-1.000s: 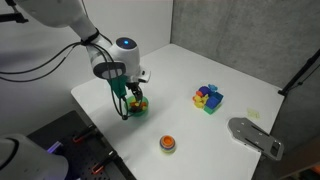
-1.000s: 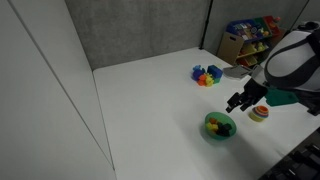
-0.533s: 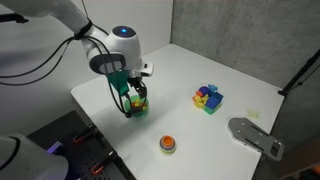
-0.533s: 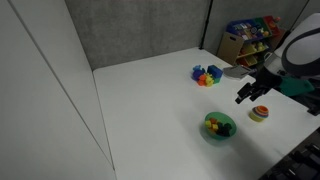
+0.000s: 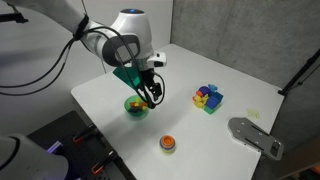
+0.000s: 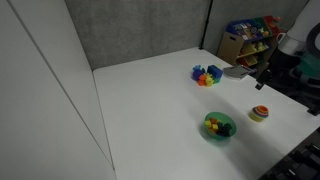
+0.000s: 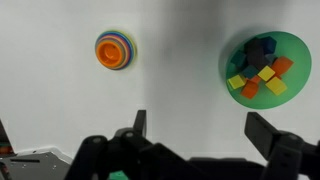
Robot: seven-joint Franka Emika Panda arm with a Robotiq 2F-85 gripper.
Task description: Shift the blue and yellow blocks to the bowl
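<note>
- Two target cubes, the blue block (image 7: 262, 52) and the yellow block (image 7: 268, 74), lie inside the bowl (image 7: 230, 60) among other coloured pieces; task looks done or nearly so.
- End effector (image 7: 197, 122) hangs above the desk (image 7: 60, 100), off to the side of the bowl, jaws spread with nothing between them. Probably parked clear so it can't nudge the contents.
- Stack of nested cups sits apart from the bowl, not involved.
- Block pile (image 5: 208, 97) is well apart; likely the source, no need to go back.
</note>
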